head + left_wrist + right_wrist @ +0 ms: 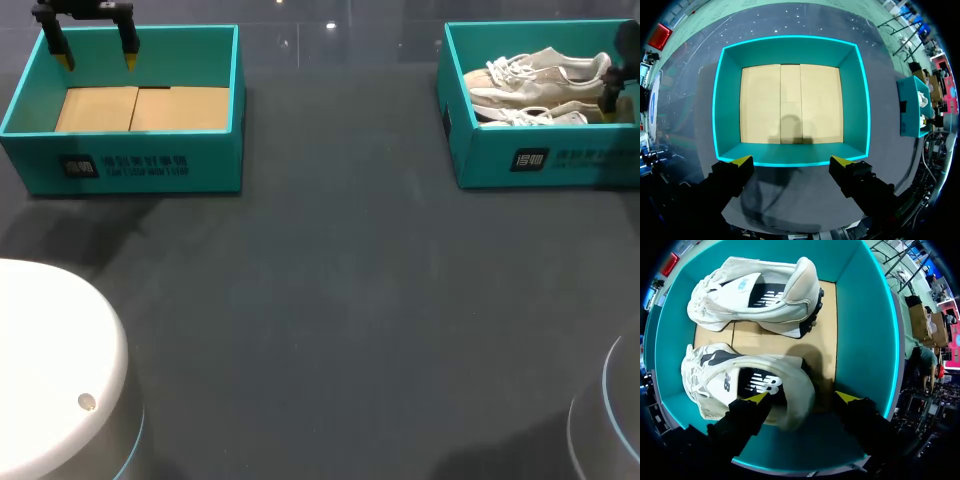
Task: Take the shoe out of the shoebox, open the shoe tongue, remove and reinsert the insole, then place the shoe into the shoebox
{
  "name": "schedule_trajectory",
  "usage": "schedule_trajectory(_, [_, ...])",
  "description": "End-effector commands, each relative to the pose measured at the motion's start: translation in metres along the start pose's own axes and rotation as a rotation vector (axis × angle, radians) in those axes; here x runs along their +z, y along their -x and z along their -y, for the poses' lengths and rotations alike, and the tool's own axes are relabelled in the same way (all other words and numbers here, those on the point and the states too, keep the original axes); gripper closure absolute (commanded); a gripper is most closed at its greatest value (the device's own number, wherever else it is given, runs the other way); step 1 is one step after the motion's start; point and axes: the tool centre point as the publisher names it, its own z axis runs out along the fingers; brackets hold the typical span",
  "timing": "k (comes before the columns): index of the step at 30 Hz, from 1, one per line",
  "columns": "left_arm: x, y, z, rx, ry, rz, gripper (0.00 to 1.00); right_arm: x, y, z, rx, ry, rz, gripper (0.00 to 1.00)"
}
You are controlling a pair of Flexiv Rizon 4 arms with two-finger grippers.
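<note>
Two white shoes lie side by side in the teal shoebox (540, 160) at the table's back right. In the right wrist view the farther shoe (760, 295) rests on its side. The heel of the nearer shoe (740, 380) sits between the fingers of my right gripper (802, 398). The gripper is open: one yellow tip is over the shoe's opening, the other stands clear outside the heel. In the head view the right gripper (610, 98) shows only at the box's right end, by the shoes (535, 75). My left gripper (791, 161) hangs open and holds nothing.
A second teal box (130, 165) with a bare cardboard floor stands at the back left, and my left gripper (97, 58) hovers over its far wall. White rounded robot bases (50, 370) fill the near corners. Dark tabletop (330, 280) lies between the boxes.
</note>
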Motion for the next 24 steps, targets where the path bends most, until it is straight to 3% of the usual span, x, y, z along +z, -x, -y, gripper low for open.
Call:
schedule_trajectory(1, [0.000,0.000,0.000,0.000,0.000,0.000,0.00,0.000,0.002,-0.003,0.003,-0.002,0.003,0.20])
schedule_trajectory(24, [0.000,0.000,0.000,0.000,0.000,0.000,0.00,0.024,0.001,-0.003,-0.024,-0.048,-0.027,0.19])
